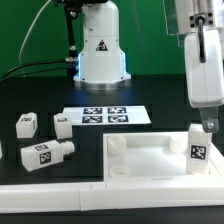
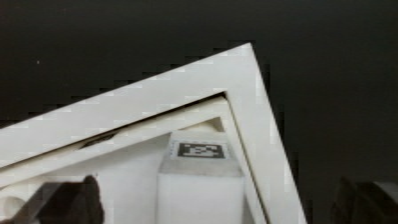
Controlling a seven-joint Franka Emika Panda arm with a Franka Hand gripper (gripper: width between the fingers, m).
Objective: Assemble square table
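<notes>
The white square plate (image 1: pixel 150 158) lies at the front of the black table, toward the exterior view's right. One white leg (image 1: pixel 197 148) with a black-and-white tag stands upright in the plate's corner on that side. My gripper (image 1: pixel 207 122) hangs right above it, open. In the wrist view the leg (image 2: pixel 201 165) stands inside the plate's corner (image 2: pixel 240 75), and my gripper (image 2: pixel 217 205) has its dark fingers (image 2: pixel 71 200) spread wide on either side, clear of the leg. Three loose legs (image 1: pixel 26 123) (image 1: pixel 62 124) (image 1: pixel 48 154) lie at the exterior view's left.
The marker board (image 1: pixel 105 116) lies flat behind the plate. The robot's white base (image 1: pixel 100 50) stands at the back with cables beside it. A long white rail (image 1: pixel 90 195) runs along the table's front edge. A white piece (image 1: pixel 2 150) is cut off at the left edge.
</notes>
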